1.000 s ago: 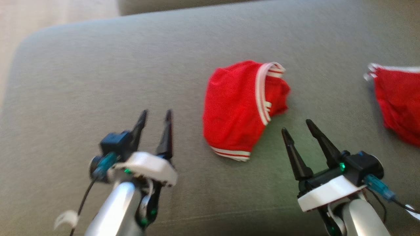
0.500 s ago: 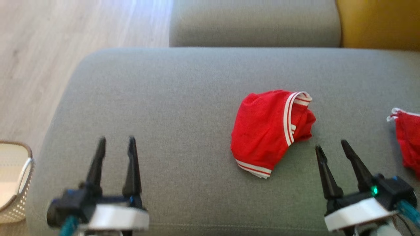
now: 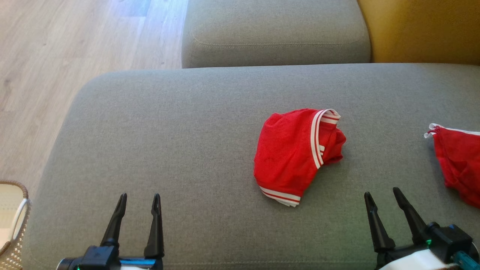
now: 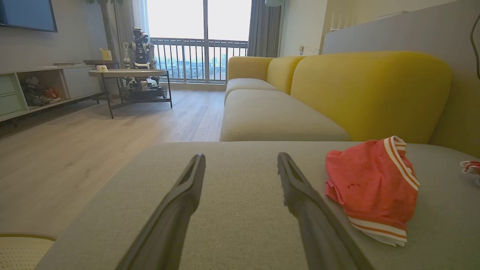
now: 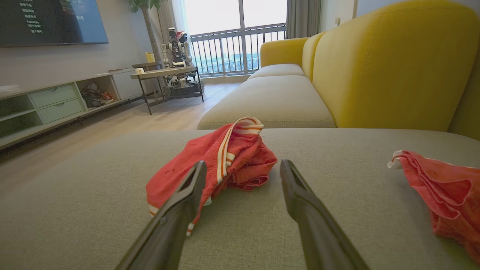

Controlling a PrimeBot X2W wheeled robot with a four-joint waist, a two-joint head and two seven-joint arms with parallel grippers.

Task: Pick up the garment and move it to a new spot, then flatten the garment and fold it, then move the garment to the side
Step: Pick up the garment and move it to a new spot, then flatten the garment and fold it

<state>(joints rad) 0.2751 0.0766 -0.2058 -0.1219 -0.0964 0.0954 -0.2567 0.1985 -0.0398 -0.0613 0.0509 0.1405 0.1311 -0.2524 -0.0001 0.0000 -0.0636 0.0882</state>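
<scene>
Both spread, empty: left gripper, right gripper, near front edge of cushion. Red garment crumpled mid-cushion, ahead of right gripper. Risks: 2nd red cloth far right grabbed instead; bunched folds, pinch may catch 1 layer.

Bright window daylight, sharp frames

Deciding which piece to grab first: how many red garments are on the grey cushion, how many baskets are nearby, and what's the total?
Red garments: 2, one in the middle of the cushion, one at its right edge
Baskets: 1, past the cushion's left end
Total: 3
</scene>
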